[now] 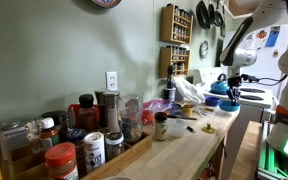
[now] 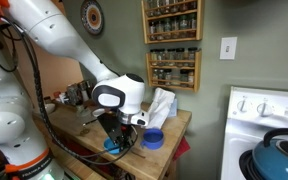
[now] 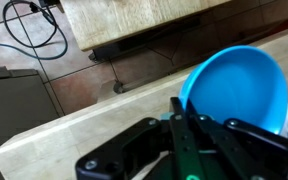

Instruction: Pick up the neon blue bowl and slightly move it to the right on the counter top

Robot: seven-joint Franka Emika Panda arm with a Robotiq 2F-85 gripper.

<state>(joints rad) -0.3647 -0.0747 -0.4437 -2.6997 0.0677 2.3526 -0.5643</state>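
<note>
The gripper (image 3: 181,110) sits at the rim of the neon blue bowl (image 3: 239,80); the bowl is held just above the counter top (image 3: 74,130). Its fingers look close together, pinching the rim.

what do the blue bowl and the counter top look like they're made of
The neon blue bowl looks like plastic: even vivid colour, smooth surface, soft sheen, though glazed ceramic is possible. The counter top looks like wood, pale tan and matte, with a thick straight edge.

arm (image 2: 46,32) bends downward, wrist held low, jaws drawn close together
</note>
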